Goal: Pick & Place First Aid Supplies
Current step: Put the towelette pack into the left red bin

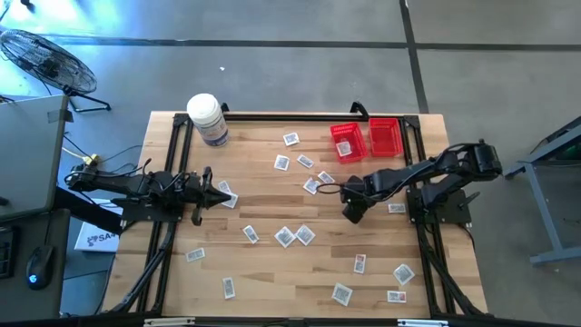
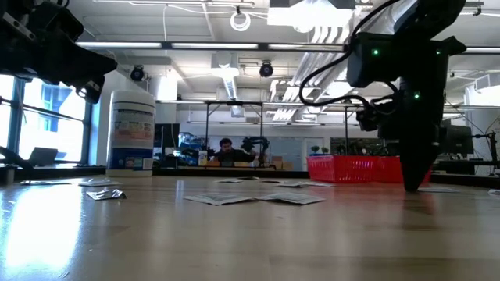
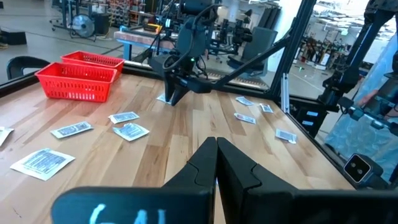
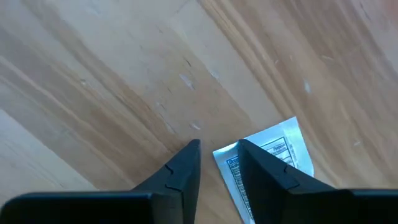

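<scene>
The packet (image 4: 268,163) lies flat on the table (image 4: 112,81), touching the right end effector (image 4: 217,163) at its 3 o'clock side, one of the part-open fingers (image 4: 264,168) overlapping its edge

A wooden table (image 1: 263,272) with a black frame carried many small white packets (image 1: 292,236) scattered flat across its top. A large white bottle (image 1: 207,119) stood upright near its far edge, and two red mesh baskets (image 1: 366,139) sat side by side, touching.
</scene>
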{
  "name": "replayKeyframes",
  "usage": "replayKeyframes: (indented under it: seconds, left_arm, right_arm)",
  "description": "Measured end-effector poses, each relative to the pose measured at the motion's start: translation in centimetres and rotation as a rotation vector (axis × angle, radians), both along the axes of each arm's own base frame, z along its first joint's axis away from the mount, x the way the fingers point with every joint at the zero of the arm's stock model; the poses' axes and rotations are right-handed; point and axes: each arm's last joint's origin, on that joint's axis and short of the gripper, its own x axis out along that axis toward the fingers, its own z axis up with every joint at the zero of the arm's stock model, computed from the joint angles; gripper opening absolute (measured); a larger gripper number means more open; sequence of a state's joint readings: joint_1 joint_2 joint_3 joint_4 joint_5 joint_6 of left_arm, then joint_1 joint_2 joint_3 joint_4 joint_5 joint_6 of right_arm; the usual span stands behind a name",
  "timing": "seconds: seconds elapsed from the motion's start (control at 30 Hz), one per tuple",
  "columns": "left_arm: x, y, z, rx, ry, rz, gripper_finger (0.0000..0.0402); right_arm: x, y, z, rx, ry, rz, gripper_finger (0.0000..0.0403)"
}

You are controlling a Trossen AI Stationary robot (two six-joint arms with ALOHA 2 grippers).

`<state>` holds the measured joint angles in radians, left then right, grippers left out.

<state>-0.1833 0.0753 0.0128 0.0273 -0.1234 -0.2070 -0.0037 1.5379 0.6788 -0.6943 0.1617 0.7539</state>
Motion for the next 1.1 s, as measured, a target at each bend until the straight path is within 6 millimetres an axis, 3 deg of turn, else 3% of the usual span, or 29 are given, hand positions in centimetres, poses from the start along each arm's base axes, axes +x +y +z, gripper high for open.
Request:
replayKeyframes:
  seconds: [0.57,0.9,1.1]
  left_arm:
    - [0.0,0.0,0.0,0.000,0.000,0.000,0.0001]
    - [0.0,0.0,0.0,0.000,0.000,0.000,0.0001]
    - [0.0,0.0,0.0,0.000,0.000,0.000,0.0001]
  right_arm:
    - [-0.2,-0.2,0.5,-0.009,-0.038,-0.109,0.0004]
    - [1.2,-0.2,4.5,-0.003,-0.115,-0.046,0.0002]
    - [3.4,-1.5,8.0,-0.108,-0.223,0.027,0.0001]
